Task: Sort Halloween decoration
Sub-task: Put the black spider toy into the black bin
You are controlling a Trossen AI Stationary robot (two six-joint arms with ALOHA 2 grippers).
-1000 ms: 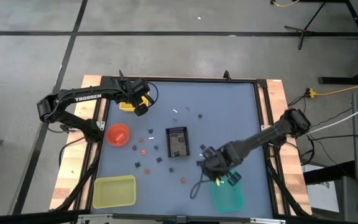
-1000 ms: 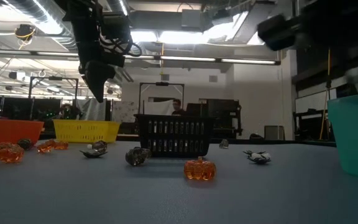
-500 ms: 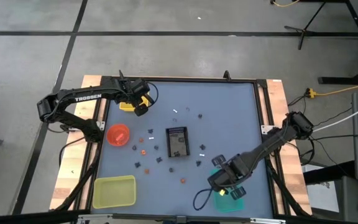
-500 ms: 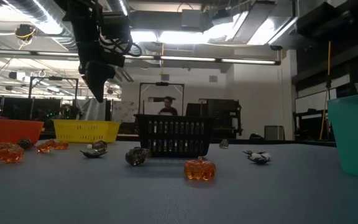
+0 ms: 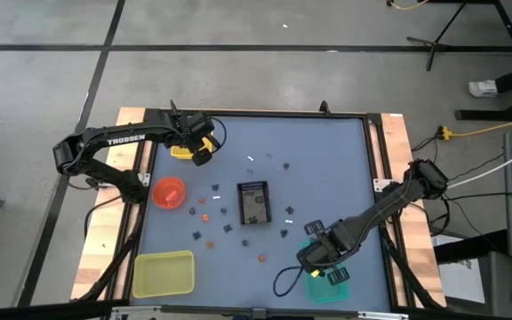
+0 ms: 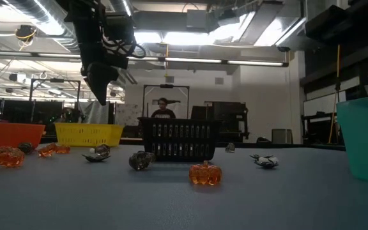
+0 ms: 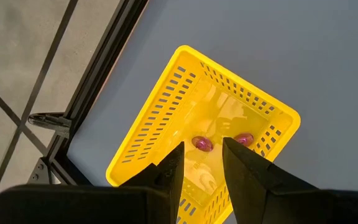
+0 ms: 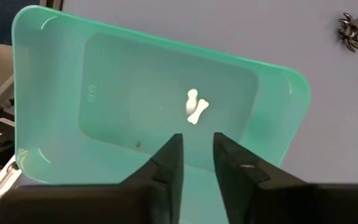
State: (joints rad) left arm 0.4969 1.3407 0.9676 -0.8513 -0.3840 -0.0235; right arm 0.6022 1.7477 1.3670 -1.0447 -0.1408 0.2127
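The Halloween decoration is many tiny trinkets scattered on the blue table: orange pumpkins (image 6: 205, 174), dark ones (image 5: 226, 228) and a black spider (image 8: 355, 30). A white bone (image 8: 196, 107) lies on the floor of the teal container (image 8: 104, 112). Above that container, at the near right, my right gripper (image 8: 197, 155) hangs open with nothing between its fingers. My left gripper (image 7: 202, 165) hangs open and empty over the yellow basket (image 7: 166, 124) at the far left. Two purple trinkets (image 7: 202, 144) lie in that basket.
A black slotted tray (image 5: 253, 203) stands mid-table. At the left sits an orange bowl (image 5: 169, 191), and a yellow-green tray (image 5: 163, 273) lies at the near left. A cable loop (image 5: 283, 283) hangs from my right gripper. A person stands in the room behind.
My right gripper has shifted slightly toward the near edge. It now hangs over the teal container, its wrist rolled, and it has kept still since arriving.
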